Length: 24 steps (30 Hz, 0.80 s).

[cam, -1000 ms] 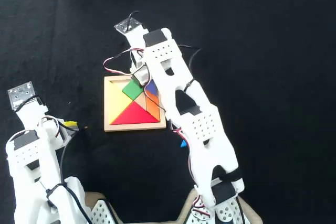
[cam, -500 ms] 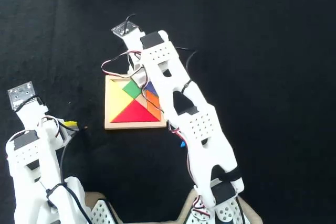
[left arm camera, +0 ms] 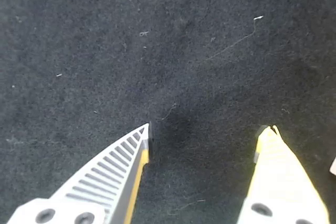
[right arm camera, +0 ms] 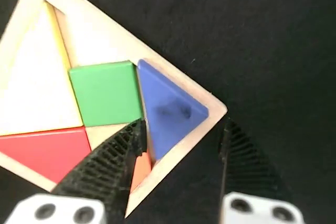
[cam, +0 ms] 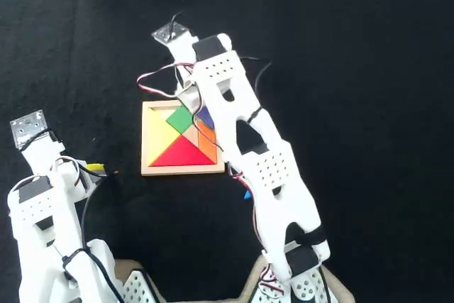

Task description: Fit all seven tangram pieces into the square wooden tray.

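Black surface [cam: 355, 104] is carrying the wooden tray [right arm camera: 105, 32], where the right tool [right arm camera: 182, 129] is straddling, open and empty, a probably light, rigid blue triangle [right arm camera: 168, 111], likely grippable only across its edges.

The right arm [cam: 273, 168] partly hides the tray [cam: 177, 170] and its blue triangle [cam: 205, 116].

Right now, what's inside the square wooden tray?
A yellow triangle, a red triangle, a green square, a blue triangle and an orange piece. The white right arm covers part of the square wooden tray, hiding the rest.
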Each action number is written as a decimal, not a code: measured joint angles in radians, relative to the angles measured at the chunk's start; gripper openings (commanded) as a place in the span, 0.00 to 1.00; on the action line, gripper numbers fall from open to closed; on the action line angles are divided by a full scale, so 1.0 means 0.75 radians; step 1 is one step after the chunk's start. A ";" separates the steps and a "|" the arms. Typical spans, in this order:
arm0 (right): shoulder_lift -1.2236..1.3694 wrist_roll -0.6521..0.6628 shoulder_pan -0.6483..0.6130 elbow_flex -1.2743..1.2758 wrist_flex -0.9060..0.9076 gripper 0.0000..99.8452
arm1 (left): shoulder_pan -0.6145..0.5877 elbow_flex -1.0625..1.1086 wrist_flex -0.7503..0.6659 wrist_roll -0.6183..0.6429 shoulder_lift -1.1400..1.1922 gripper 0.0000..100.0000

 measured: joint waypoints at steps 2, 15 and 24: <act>0.000 0.000 0.000 -0.029 0.000 0.20 | 0.000 0.000 0.000 0.000 0.000 0.32; 0.119 0.041 0.002 -0.041 -0.250 0.01 | 0.000 0.000 0.000 0.000 0.000 0.32; 0.137 0.088 0.004 -0.137 -0.045 0.01 | 0.000 0.014 -0.037 0.000 0.000 0.32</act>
